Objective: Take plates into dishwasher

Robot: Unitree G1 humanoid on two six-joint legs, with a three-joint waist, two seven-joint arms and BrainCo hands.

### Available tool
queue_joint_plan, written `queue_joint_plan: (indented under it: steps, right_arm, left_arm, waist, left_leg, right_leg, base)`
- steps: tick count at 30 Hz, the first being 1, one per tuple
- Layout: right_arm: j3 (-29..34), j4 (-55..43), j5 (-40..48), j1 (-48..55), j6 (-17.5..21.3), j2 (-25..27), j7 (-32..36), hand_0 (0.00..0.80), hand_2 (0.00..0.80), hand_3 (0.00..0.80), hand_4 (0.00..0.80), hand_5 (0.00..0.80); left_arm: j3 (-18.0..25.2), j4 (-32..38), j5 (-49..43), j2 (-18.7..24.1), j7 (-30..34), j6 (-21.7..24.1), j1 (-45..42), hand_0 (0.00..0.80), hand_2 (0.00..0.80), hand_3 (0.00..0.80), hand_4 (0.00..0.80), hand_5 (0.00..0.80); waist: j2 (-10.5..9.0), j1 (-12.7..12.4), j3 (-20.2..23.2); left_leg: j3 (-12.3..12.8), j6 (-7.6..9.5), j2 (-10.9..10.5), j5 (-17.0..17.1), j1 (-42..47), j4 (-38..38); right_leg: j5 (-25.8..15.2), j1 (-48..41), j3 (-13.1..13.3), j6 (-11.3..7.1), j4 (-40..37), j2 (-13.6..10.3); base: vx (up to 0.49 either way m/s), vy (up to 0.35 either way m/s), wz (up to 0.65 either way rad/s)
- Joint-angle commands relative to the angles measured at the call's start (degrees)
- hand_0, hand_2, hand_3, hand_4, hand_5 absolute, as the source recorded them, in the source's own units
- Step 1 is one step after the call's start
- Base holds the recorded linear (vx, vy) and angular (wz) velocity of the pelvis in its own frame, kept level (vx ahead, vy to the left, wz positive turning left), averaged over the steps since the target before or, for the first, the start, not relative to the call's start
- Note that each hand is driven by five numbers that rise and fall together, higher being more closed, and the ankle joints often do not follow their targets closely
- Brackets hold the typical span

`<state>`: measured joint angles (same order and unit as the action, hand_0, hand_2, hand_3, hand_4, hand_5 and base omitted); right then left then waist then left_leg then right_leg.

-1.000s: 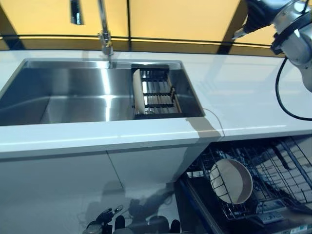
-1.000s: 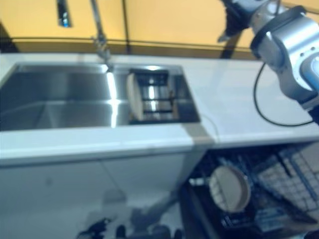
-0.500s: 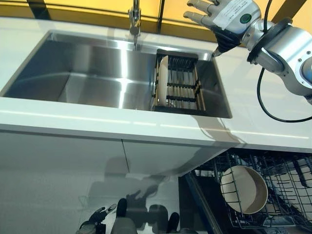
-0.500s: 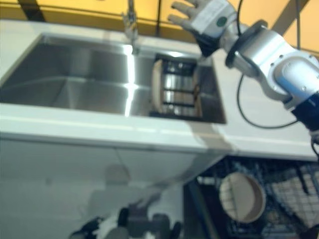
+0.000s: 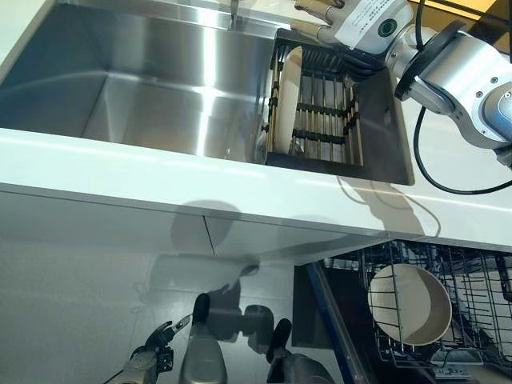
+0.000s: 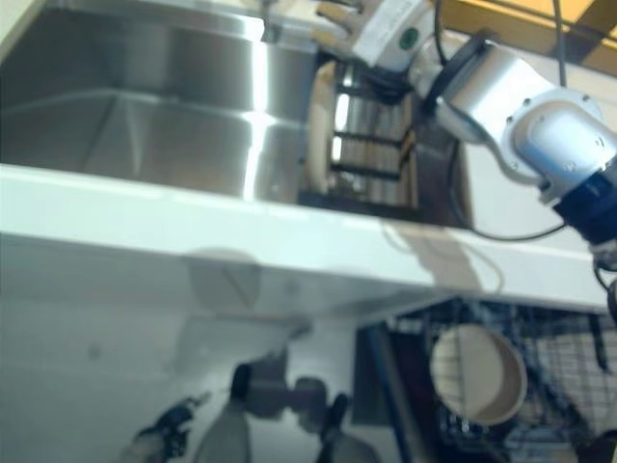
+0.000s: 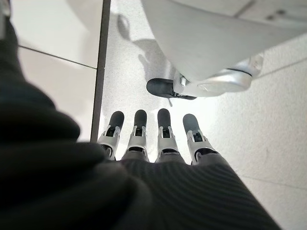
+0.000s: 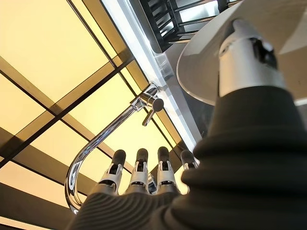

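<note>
As plate (image 5: 287, 100) stands upright in rack (image 5: 316, 108) at sink's (image 5: 120, 96) right end, right hand (image 5: 352, 20) hovers above, fingers straight, apparently unloaded; left hand (image 7: 153, 136) hangs relaxed over floor.

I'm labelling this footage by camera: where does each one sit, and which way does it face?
Left eye, right eye: on the head, looking down at the sink, rack, plate, dishwasher bowl; right robot hand above the rack.
Left wrist: faces the floor; left robot hand open.
Right wrist: faces the faucet; shares the plate.
</note>
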<state>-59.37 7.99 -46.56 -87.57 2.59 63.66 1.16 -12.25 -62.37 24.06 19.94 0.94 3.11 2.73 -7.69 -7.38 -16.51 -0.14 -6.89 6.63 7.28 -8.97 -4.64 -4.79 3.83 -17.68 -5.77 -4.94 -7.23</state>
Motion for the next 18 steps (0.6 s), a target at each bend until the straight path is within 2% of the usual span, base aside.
queue_joint_plan:
  steps: [1, 18]
  right_arm:
    - [-2.0, 1.0, -1.3, -7.0, -1.1, 1.2, 0.3, 0.0, 0.0, 0.0, 0.0, 0.0]
    - [-1.5, -0.6, -2.5, -7.2, -0.8, -0.6, 2.3, 0.0, 0.0, 0.0, 0.0, 0.0]
  left_arm:
    - [-0.6, 0.3, 2.1, 1.6, 0.6, 1.0, 1.3, 0.0, 0.0, 0.0, 0.0, 0.0]
    - [-0.3, -0.1, 3.5, 1.4, 1.3, 1.8, 1.8, 0.0, 0.0, 0.0, 0.0, 0.0]
  waist:
    - [-2.54, -1.2, -0.8]
    - [-2.77, -1.8, -1.8]
  left_leg:
    - [0.9, 1.33, -1.3, -0.1, -0.9, -0.4]
    - [0.7, 1.47, -1.6, -0.2, -1.8, -0.4]
  right_leg:
    - [-3.0, 1.4, 1.0, -2.96, -0.1, -1.1]
    - [-3.0, 2.1, 0.4, -2.93, -0.1, -1.1]
  base:
    - [0.0, 0.0, 0.0]
    - [0.0, 0.0, 0.0]
